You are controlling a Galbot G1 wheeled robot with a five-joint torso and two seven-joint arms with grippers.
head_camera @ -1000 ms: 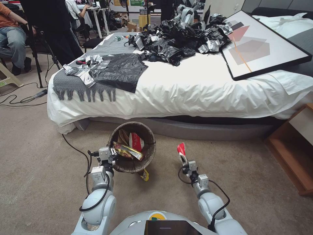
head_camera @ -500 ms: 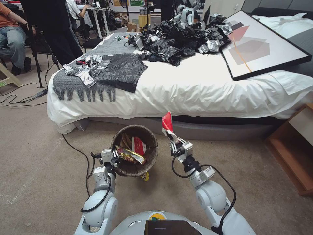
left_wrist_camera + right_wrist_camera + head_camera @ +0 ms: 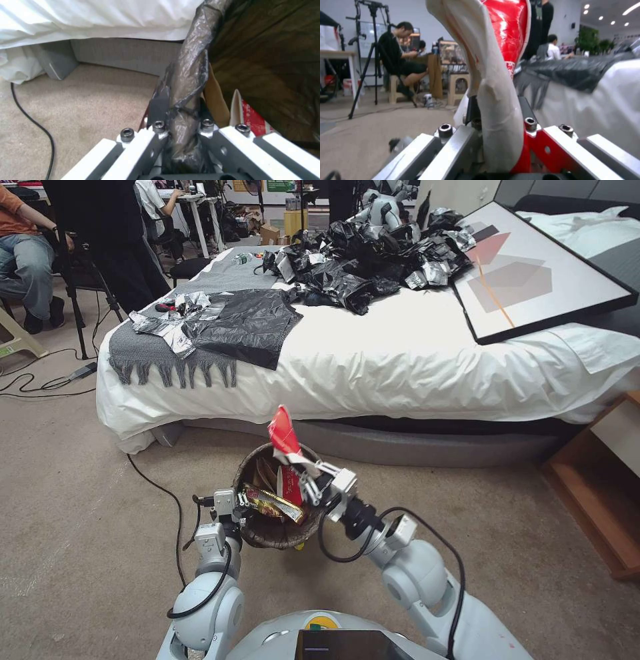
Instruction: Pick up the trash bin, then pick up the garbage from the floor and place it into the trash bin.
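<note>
Bedside, on the beige carpet (image 3: 100, 527). Gripped the trash bin (image 3: 248, 468) at its left rim with the left hand (image 3: 237, 503), fingers clamped tight on the dark brown liner folded over the edge; seen up close in the left wrist view as a twisted band of bag plastic (image 3: 190, 75) pinched in the left hand (image 3: 181, 125). Kept the bin just in front of the bed (image 3: 400, 360), mouth tipped toward the robot; could not tell whether its base cleared the carpet.

Reached across with the right hand (image 3: 307, 480) to a spot directly over the bin's open mouth, fingers closed on a red and white snack wrapper (image 3: 281, 430). Held the wrapper upright, red end standing above the far rim. Showed the same wrapper (image 3: 500, 75) rising straight out of the right hand (image 3: 496, 125) in the right wrist view, white side facing the camera, red side behind.

Found inside the bin already: a yellow snack wrapper (image 3: 270, 503) lying across the near side, a red and white packet (image 3: 290, 487) behind it, and a brown paper bag (image 3: 215, 100) against the liner.

Left on the bed, well apart from the bin: a heap of black plastic bags (image 3: 367, 253), a framed picture (image 3: 540, 267) and a grey fringed throw (image 3: 153, 347). Trailed a black cable (image 3: 160, 493) over the carpet beside the left arm.
</note>
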